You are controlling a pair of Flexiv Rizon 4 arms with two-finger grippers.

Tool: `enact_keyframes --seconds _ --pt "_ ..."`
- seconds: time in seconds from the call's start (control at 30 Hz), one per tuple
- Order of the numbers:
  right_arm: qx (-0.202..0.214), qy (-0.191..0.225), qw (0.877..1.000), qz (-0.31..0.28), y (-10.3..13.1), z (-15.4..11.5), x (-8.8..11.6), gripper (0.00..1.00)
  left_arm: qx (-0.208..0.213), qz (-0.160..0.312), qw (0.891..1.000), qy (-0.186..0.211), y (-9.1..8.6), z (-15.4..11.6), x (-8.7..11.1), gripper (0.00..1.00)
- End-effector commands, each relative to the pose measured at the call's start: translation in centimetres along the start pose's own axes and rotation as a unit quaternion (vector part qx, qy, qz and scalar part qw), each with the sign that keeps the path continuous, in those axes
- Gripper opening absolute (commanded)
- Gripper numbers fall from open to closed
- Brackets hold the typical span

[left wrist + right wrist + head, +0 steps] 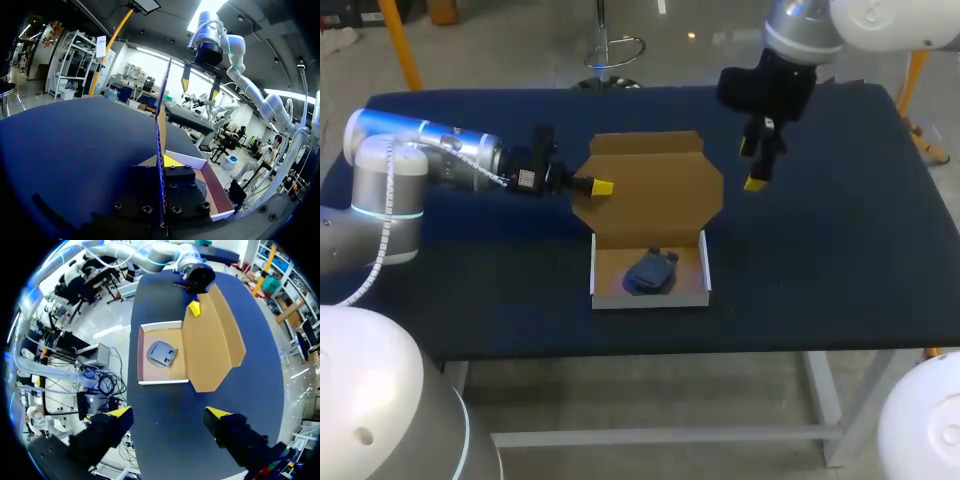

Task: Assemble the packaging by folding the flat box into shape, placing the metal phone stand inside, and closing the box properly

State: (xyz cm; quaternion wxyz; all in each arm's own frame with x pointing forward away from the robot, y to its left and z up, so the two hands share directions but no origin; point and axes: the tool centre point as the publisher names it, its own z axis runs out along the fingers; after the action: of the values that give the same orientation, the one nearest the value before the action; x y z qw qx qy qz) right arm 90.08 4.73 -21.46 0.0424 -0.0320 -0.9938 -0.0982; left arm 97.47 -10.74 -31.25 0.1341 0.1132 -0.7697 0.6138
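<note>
The left jaws are clamped on the open lid (655, 185) of the cardboard box. In the left wrist view the lid's side edge runs straight between the two fingers, seen edge-on, with a finger close against each face. In the right wrist view one yellow fingertip (194, 308) lies on the lid's inner face near that edge. The left arm (430, 150) comes in low over the desk (840, 250) and lies nearly level. The lid is hinged on the rear wall of the box tray (650, 299) and folded back away from it, so the tray is uncovered; its side walls are up. Beside the left jaws, toward the robot, the metal phone stand (651, 272) lies inside the tray on its floor, about midway between the side walls. The right jaws are spread wide with nothing between them. They hang from the right arm (800, 30) above the desk, pointing down, just off the lid's other side edge and apart from it. Ahead of the right jaws lies the box: the tray with the stand in it and the lid alongside, with the left jaws at the lid's far edge. Under the right jaws is the blue desk surface.
</note>
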Motion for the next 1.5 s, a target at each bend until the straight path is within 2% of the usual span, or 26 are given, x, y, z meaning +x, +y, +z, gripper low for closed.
enact_keyframes --seconds 0.03,0.7,0.87,1.03,1.3,1.5 --pt "0.0 -0.006 1.0 -0.003 0.0 -0.3 0.4 1.0 0.0 0.0 1.0 0.001 0.2 -0.1 -0.1 0.0" --pt "0.003 -0.02 1.0 -0.019 1.7 -1.1 0.2 1.0 0.0 0.0 1.0 0.001 0.2 -0.1 -0.1 0.0" --pt "0.003 -0.018 1.0 -0.022 1.9 -1.0 0.3 1.0 -0.009 0.032 0.999 -0.017 0.1 0.0 0.7 0.0" --pt "0.003 -0.018 1.0 -0.023 1.9 -1.0 0.3 1.0 -0.024 0.066 0.996 -0.051 0.2 0.2 1.6 0.0" --pt "0.003 -0.017 1.0 -0.024 2.0 -1.0 0.4 1.0 -0.024 0.114 0.991 -0.061 0.1 0.4 2.8 0.0" --pt "0.002 -0.019 1.0 -0.025 2.0 -1.2 0.4 1.0 -0.023 0.129 0.989 -0.068 -0.1 0.5 3.1 0.0"
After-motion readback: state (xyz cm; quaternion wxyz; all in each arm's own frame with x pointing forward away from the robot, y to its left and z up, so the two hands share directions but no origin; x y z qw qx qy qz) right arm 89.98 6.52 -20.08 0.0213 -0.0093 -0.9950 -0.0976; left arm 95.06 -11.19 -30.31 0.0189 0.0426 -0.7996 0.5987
